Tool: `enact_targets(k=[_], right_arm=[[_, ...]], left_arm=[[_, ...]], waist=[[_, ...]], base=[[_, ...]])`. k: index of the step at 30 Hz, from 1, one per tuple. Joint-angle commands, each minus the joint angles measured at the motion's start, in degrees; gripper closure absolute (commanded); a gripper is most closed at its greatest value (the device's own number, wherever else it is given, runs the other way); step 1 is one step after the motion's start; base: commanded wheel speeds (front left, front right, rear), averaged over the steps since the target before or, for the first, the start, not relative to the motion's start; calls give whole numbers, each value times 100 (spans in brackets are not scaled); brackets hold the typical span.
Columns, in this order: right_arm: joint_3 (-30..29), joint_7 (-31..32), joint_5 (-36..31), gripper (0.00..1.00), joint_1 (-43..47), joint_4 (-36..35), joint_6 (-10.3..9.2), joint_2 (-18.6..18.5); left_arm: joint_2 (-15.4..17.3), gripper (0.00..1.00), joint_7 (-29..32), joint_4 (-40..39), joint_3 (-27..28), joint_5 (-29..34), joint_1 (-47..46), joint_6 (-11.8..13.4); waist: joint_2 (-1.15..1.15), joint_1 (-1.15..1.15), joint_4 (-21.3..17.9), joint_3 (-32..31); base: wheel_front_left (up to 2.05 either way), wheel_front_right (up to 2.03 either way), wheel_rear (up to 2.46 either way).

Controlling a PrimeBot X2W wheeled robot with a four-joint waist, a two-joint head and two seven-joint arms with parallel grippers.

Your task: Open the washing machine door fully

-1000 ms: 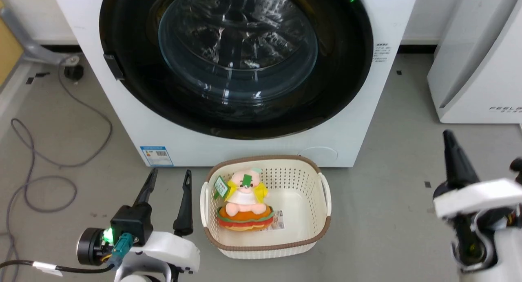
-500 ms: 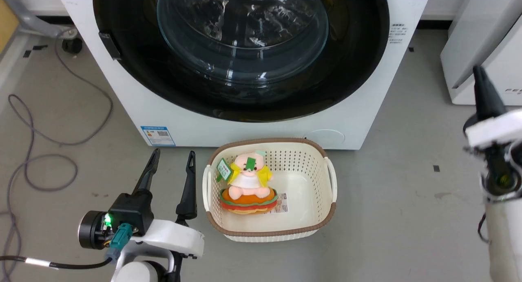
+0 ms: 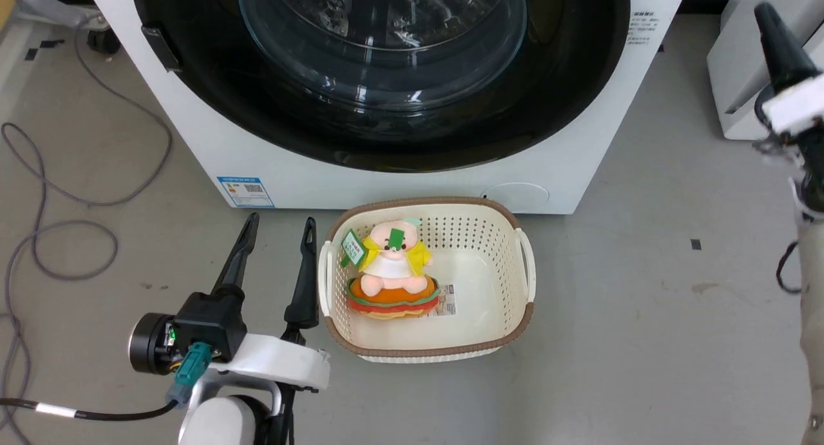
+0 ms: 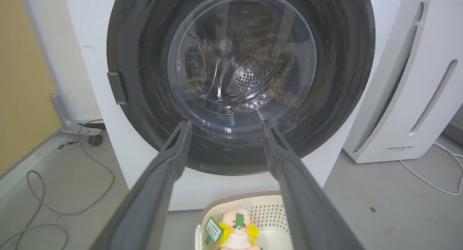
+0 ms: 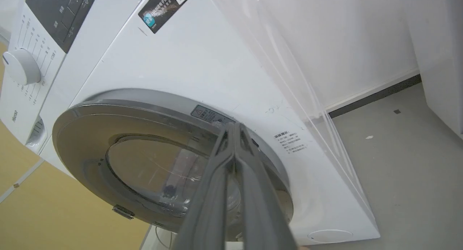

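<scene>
As the head camera looks down, one washing machine [image 3: 412, 187] stands across the top, its one washing machine door [image 3: 547, 110] lying shut against the white front, with a blue label [image 3: 244, 191] low at the left. One cream basket [image 3: 524, 284] sits on the floor just before the machine and holds a single plush toy [image 3: 389, 274]. The left gripper [image 3: 281, 219] hangs low beside the basket, its two dark fingers spread well apart and empty. The right gripper [image 3: 766, 13] is up at the right edge, before a white appliance [image 3: 740, 78]. One grey cable [image 3: 77, 200] loops over the floor at the left.

From the left wrist, the two fingers open wide and frame the door's glass window [image 4: 242, 62], well apart from it. One small handle tab [image 4: 116, 87] sits on the door's left rim. The basket and toy lie below, between this gripper and the machine.

From the right wrist, the two fingers are pressed together with nothing between them. Their tip only overlaps the door's outer rim in this view (it is well clear of it, off to the right). One round knob [image 5: 21, 66] shows on the machine's control panel
</scene>
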Motion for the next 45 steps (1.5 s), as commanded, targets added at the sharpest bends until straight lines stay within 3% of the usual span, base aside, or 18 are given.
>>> enact_targets(k=[1, 24, 38, 45], right_arm=[[24, 67, 122, 100, -228, 99, -2, -50], [654, 2091, 617, 100, -2508, 1250, -3, -96], [860, 2693, 772, 100, -3754, 2100, -4, 22], [902, 3001, 858, 100, -3879, 2275, -4, 73]], left_arm=[[5, 0, -45, -30, -13, -27, -97, -12], [6, 0, -320, -154, -213, -214, -475, 22], [6, 0, -488, -188, -365, -370, -775, 61], [6, 0, -529, -164, -401, -407, -820, 74]], waist=[[0, -1, 5, 22], [0, -1, 117, 692], [0, -1, 214, 1142], [0, -1, 214, 1185]], base=[[0, 0, 0], [0, 0, 0], [0, 0, 0], [0, 0, 0]])
